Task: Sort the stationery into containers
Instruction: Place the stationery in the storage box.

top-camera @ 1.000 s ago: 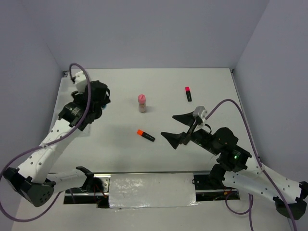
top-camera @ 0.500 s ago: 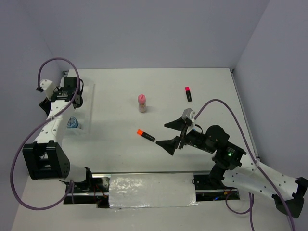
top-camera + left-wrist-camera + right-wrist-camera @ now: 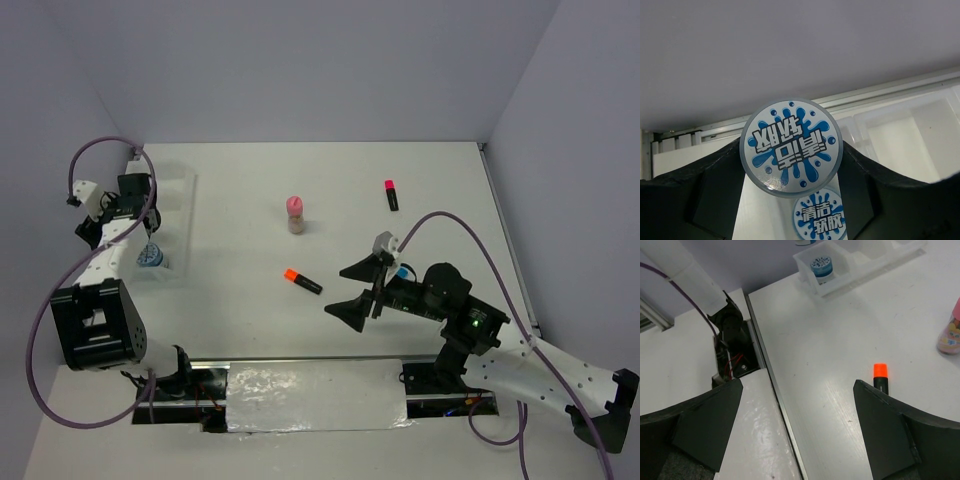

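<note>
Left wrist view: a small round blue roll with a white splash-pattern face sits clamped in the left gripper. It is held over the white translucent three-compartment plastic tray on the left side of the white table. Just beneath it, a second matching blue roll already lies in the tray's near end compartment.

The step in hand looks like dropping this roll in beside its twin. The next move calls for lowering until the roll is inside the compartment walls. The jaws then need to spread and the arm lift straight up, so that nothing catches the tray rim.

Out on the table lie the black marker with the orange cap, the black marker with the pink cap and the pink-capped tan tube, all unsorted. The right gripper hovers near the orange-capped marker, jaws spread wide and empty, probably lined up to take it.
</note>
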Available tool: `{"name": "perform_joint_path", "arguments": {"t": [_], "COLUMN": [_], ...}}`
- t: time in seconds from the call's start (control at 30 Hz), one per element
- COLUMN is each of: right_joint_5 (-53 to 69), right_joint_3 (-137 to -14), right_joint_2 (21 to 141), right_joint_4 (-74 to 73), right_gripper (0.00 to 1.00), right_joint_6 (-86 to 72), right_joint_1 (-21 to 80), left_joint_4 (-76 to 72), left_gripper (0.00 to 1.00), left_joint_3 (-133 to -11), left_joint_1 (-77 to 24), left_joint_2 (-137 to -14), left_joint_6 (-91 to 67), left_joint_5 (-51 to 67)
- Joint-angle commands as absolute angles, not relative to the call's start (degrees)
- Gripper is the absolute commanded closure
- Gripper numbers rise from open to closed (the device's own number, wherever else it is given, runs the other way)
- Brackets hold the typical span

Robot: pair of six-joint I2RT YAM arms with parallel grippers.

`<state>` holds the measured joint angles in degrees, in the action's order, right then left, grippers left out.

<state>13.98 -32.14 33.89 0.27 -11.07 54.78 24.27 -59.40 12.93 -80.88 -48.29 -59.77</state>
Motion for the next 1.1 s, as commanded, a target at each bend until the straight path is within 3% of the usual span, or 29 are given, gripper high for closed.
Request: {"name": "perform_joint_path", "arguments": {"t": [0.0, 0.43, 1.07], "right_joint_5": [16.3, 17.5, 21.4], "right_joint_3": [-36.0, -34.5, -34.1], "right_joint_2": [34.6, 36.7, 31.8], "right_joint_4": [-1.8, -1.0, -3.6], "right_gripper": [0.00, 0.00, 0.00], "right_joint_6": [-10.1, -9.8, -8.3], "right_joint_1": [55.1, 55.1, 55.1], "left_joint_4": [20.0, 1.6, -15.0], "left_gripper": [1.00, 1.00, 1.00], "left_joint_3": [-61.8, -55.5, -48.3], "left_joint_1": [12.8, 12.7, 10.5], "left_joint_2": [-83.4, -82.4, -83.5], "left_joint_6": [-49.1, -35.2, -22.9], "left_joint_5": [-60.0, -56.1, -63.1]}}
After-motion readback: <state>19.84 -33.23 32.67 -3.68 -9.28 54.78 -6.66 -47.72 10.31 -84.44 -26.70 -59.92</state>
